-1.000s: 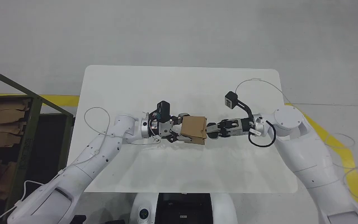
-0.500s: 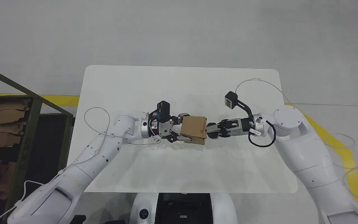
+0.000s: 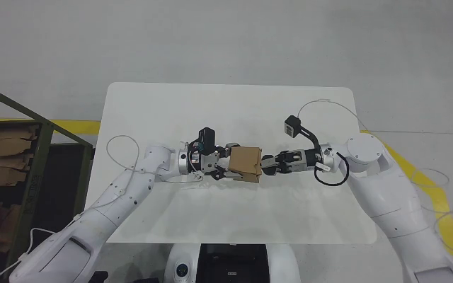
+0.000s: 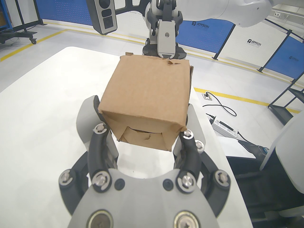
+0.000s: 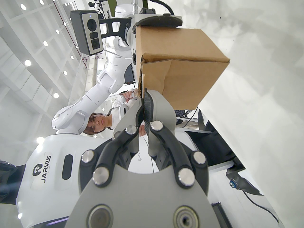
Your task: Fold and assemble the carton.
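a brown carton point(image 3: 245, 163) is held over the middle of the white table point(image 3: 156, 113). left gripper point(image 4: 143, 119) clamps its sides; right gripper point(image 5: 144, 100), fingers pinched together, only presses against the carton's end. likely done folding; next the left gripper opens to let the carton go onto the table.

I am holding the brown carton point(image 3: 245, 163) over the middle of the white table point(image 3: 212, 106), a little below the frame's centre. My left gripper point(image 3: 226, 168) is touching its left end and my right gripper point(image 3: 264, 163) is touching its right end, and my arms are slanting in from the lower left and lower right of the frame. At the left edge a green rack point(image 3: 28, 134) is standing on the floor, carrying flat cardboard sheets point(image 3: 15, 145).
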Tool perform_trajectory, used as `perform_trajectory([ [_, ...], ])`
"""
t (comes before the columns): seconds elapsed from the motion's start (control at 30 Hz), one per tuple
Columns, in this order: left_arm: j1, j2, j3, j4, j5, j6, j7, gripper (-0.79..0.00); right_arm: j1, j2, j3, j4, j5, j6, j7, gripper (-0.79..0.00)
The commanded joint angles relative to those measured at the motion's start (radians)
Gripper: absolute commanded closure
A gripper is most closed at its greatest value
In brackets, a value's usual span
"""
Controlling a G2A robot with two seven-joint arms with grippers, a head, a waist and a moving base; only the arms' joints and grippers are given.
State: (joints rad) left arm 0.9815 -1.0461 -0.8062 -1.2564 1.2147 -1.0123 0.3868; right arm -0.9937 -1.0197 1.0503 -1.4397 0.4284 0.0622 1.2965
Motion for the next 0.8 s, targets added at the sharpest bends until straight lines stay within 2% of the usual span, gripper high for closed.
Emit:
perform_trajectory([
  [0.0,0.000,0.000,0.000,0.000,0.000,0.000,0.000,-0.576,0.000,0.000,0.000,0.000,0.000,0.000,0.000,0.000],
  [0.33,0.000,0.000,0.000,0.000,0.000,0.000,0.000,-0.576,0.000,0.000,0.000,0.000,0.000,0.000,0.000,0.000],
  [0.37,0.000,0.000,0.000,0.000,0.000,0.000,0.000,-0.785,0.000,0.000,0.000,0.000,0.000,0.000,0.000,-0.785],
  [0.53,0.018,0.002,-0.027,-0.017,-0.014,0.087,-0.072,-0.785,-0.022,0.005,0.013,-0.023,-0.039,0.015,-0.068,-0.785],
  [0.77,0.049,0.016,-0.075,-0.040,-0.006,0.100,-0.111,-0.785,-0.062,0.018,0.055,-0.038,-0.038,0.021,-0.076,-0.785],
])
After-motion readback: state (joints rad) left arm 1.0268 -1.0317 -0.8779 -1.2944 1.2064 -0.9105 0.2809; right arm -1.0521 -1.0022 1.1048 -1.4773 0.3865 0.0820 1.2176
